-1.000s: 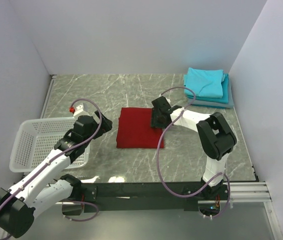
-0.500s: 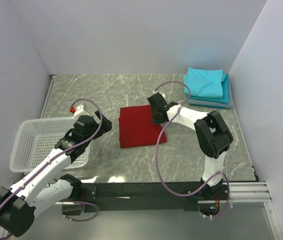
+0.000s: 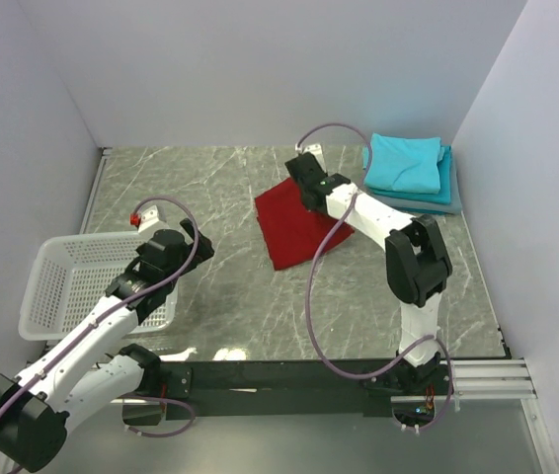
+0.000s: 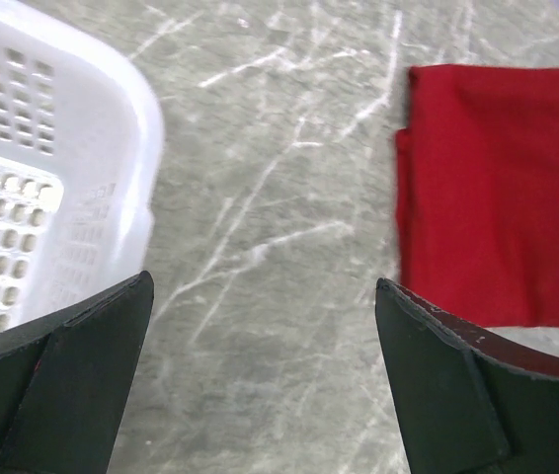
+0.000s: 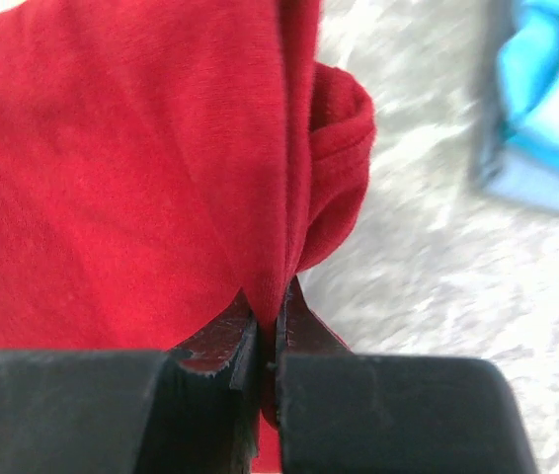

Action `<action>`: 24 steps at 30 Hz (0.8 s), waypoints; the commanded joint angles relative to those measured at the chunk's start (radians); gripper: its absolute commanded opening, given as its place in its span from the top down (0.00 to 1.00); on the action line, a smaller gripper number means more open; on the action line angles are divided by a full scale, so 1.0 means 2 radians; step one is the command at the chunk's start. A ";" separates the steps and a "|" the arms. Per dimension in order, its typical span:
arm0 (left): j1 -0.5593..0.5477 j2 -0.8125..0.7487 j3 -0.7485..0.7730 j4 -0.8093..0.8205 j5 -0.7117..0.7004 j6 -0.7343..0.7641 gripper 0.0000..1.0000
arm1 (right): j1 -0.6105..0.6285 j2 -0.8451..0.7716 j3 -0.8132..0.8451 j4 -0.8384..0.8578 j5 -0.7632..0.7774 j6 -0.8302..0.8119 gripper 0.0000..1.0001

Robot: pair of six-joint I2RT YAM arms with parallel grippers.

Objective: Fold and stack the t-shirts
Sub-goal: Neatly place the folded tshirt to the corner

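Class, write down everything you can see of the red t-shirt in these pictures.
The red t-shirt is plain, deep red, soft cloth, folded into a flat layered rectangle lying askew on the grey marbled table. The right pincer is shut on its far edge, bunching the cloth there into a raised fold. No label or print shows. It lies apart from the turquoise folded shirts and the white basket; the left pincer is open, not touching it.
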 commanded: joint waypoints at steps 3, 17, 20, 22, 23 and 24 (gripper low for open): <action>0.001 0.008 0.009 -0.015 -0.037 0.001 0.01 | -0.023 0.036 0.105 -0.049 0.096 -0.012 1.00; 0.002 0.024 0.010 -0.002 -0.051 0.009 0.01 | -0.092 0.085 0.267 -0.047 0.110 -0.105 1.00; 0.002 0.029 0.015 -0.002 -0.054 0.012 0.01 | -0.108 0.088 0.286 -0.041 0.091 -0.128 1.00; 0.002 0.037 0.019 0.000 -0.056 0.014 0.01 | -0.115 0.088 0.298 -0.040 0.067 -0.138 1.00; 0.002 0.038 0.020 0.000 -0.056 0.014 0.01 | -0.123 0.088 0.301 -0.035 0.046 -0.141 1.00; 0.002 0.043 0.021 0.002 -0.054 0.014 0.01 | -0.126 0.088 0.305 -0.031 0.039 -0.142 1.00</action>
